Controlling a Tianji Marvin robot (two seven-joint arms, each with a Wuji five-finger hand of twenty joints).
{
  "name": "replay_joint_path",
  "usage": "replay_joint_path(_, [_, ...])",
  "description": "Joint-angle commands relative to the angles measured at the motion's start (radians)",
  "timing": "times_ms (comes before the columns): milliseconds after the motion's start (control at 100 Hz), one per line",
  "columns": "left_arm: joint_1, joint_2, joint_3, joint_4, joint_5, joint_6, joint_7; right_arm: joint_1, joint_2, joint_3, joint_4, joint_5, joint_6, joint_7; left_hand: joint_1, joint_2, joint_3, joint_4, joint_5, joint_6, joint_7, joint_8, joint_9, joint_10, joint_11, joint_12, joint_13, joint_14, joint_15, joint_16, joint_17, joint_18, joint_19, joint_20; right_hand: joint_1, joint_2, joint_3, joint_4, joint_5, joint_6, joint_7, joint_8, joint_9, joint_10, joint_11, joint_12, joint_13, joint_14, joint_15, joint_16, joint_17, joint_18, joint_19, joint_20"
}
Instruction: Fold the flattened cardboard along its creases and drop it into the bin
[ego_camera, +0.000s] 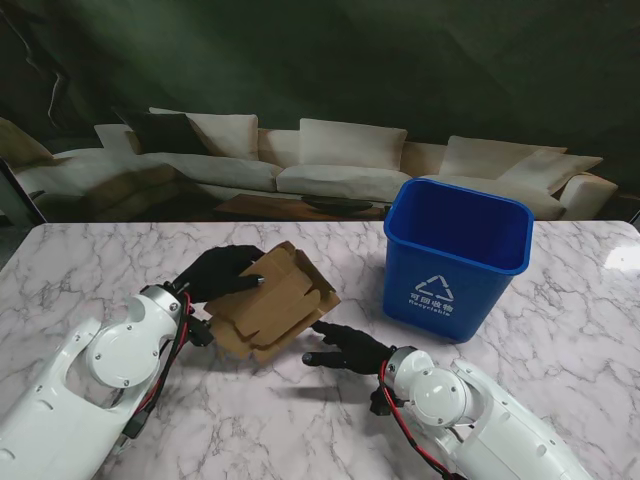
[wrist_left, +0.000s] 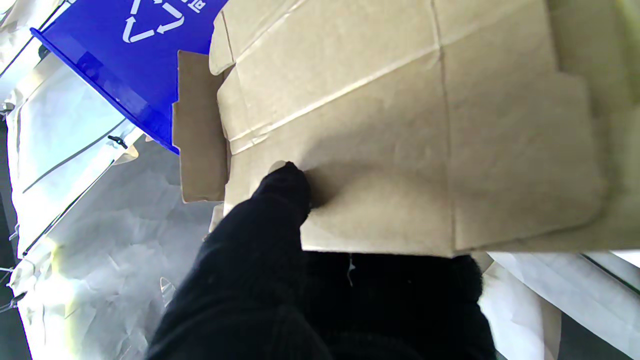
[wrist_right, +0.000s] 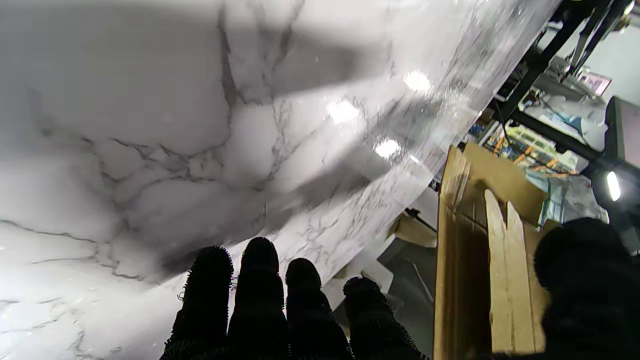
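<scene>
- Two hands flanked the cardboard (ego_camera: 272, 303), which was held partly folded above the table (ego_camera: 90, 260), left of the bin (ego_camera: 456, 255) and well short of it.
- The left hand (ego_camera: 218, 272) held the cardboard: its thumb (wrist_left: 280, 192) pressed on the upper panel while its fingers went underneath, lifting that side.
- The right hand (ego_camera: 348, 347) lay at the cardboard's near-right edge with fingers (wrist_right: 257, 280) extended and side by side, gripping nothing; its thumb rested beside the board's edge.
- The cardboard's long axis ran diagonally, from near the left wrist up toward the bin.
- Judging by this, the bin lay rightward and the carry belonged to the left hand.
</scene>
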Motion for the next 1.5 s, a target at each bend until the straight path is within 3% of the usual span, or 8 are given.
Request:
replay_joint_path(0, [0.006,-0.008,0.007,-0.008,-0.009,-0.007,-0.007,-0.002,-0.014,-0.004,0.004,0.021,0.027,0.02,0.062,0.008,0.045,0.015,0.03,-0.048,0.021,-0.003,0.042,-0.028,0.02,0.008,0.021,-0.005,0.017,0.002,0.017,-0.036,0.044,0.008,-0.034,-0.052,0.016,-0.023,-0.023,-0.006,-0.028,-0.022,-0.024,0.003,-0.034,-0.016,-0.031,0.0,-0.029,-0.025,-0.015,0.128,-0.04,-0.027])
replay_joint_path(590, [0.042,-0.013,-0.007,-0.042,-0.032,-0.075,0.025,0.007,-0.057,-0.005,-0.004,0.072,0.007,-0.102,0.062,0.008,0.044,0.017,0.032,-0.05,0.022,-0.004,0.042,-0.028,0.025,0.006,0.023,-0.005,0.019,0.003,0.02,-0.036,0.048,0.01,-0.044,-0.071,0.042,-0.031,-0.021,-0.001,0.029,0.03,-0.108,-0.039,0.051,0.022,-0.061,-0.018,-0.031,-0.031,-0.024,0.098,-0.042,-0.022])
replay_joint_path(660, [0.044,-0.014,-0.01,-0.043,-0.032,-0.08,0.027,0.001,-0.061,0.003,-0.009,0.074,-0.01,-0.121,0.062,0.009,0.044,0.017,0.032,-0.05,0.022,-0.004,0.041,-0.027,0.025,0.006,0.022,-0.006,0.019,0.003,0.019,-0.037,0.047,0.01,-0.032,-0.084,0.045,-0.03,-0.046,-0.013,0.041,0.287,-0.104,-0.047,0.057,0.022,-0.059,-0.02,-0.028,-0.034,-0.024,0.101,-0.03,-0.039])
replay_joint_path(910, [0.03,-0.019,0.014,-0.018,-0.044,-0.062,0.041,-0.029,-0.089,0.024,-0.048,0.173,-0.034,-0.187,0.062,0.011,0.043,0.017,0.029,-0.048,0.015,-0.01,0.037,-0.024,0.027,0.008,0.02,-0.006,0.019,0.004,0.013,-0.033,0.045,0.01,0.097,-0.143,0.014,-0.028,-0.091,-0.032,0.143,0.719,-0.098,-0.06,0.234,0.097,0.01,-0.017,0.032,-0.013,0.017,0.131,0.048,-0.035])
replay_joint_path(1000, [0.021,-0.02,0.025,-0.004,-0.045,-0.05,0.044,-0.038,-0.094,0.025,-0.063,0.182,-0.04,-0.208,0.062,0.012,0.043,0.017,0.028,-0.049,0.015,-0.01,0.036,-0.025,0.026,0.009,0.018,-0.007,0.018,0.003,0.012,-0.036,0.044,0.01,0.157,-0.155,-0.003,-0.024,-0.083,-0.061,0.242,0.786,-0.095,-0.065,0.337,0.141,0.046,-0.019,0.068,0.002,0.038,0.139,0.081,-0.027])
replay_joint_path(1160, [0.009,-0.024,0.04,0.022,-0.055,-0.034,0.053,-0.053,-0.109,0.031,-0.081,0.2,-0.038,-0.259,0.062,0.016,0.042,0.017,0.026,-0.048,0.011,-0.011,0.032,-0.023,0.024,0.007,0.012,-0.006,0.014,0.003,0.006,-0.033,0.04,0.009,0.369,-0.08,-0.104,-0.001,-0.043,-0.185,0.502,0.772,0.062,-0.126,0.569,0.233,0.187,-0.041,0.219,0.086,0.109,0.164,0.168,0.012])
replay_joint_path(1350, [0.005,-0.026,0.055,0.044,-0.063,-0.023,0.053,-0.065,-0.115,0.035,-0.097,0.196,-0.035,-0.287,0.062,0.023,0.038,0.016,0.022,-0.048,0.006,-0.013,0.023,-0.023,0.021,-0.001,0.002,-0.004,0.008,0.002,-0.009,-0.03,0.035,0.009,0.445,-0.018,0.129,-0.017,0.043,-0.338,0.734,0.734,0.325,-0.222,0.706,0.341,0.388,-0.071,0.405,0.213,0.258,0.221,0.308,0.172])
replay_joint_path(1490, [0.004,-0.025,0.065,0.059,-0.068,-0.018,0.049,-0.075,-0.127,0.036,-0.105,0.196,-0.034,-0.333,0.062,0.033,0.032,0.015,0.017,-0.049,0.002,-0.015,0.016,-0.024,0.02,-0.011,-0.008,-0.003,0.0,-0.002,-0.025,-0.025,0.03,0.009,0.668,-0.023,0.14,-0.097,0.168,-0.411,1.049,0.497,0.602,-0.229,0.75,0.389,0.611,-0.046,0.556,0.29,0.45,0.23,0.443,0.266])
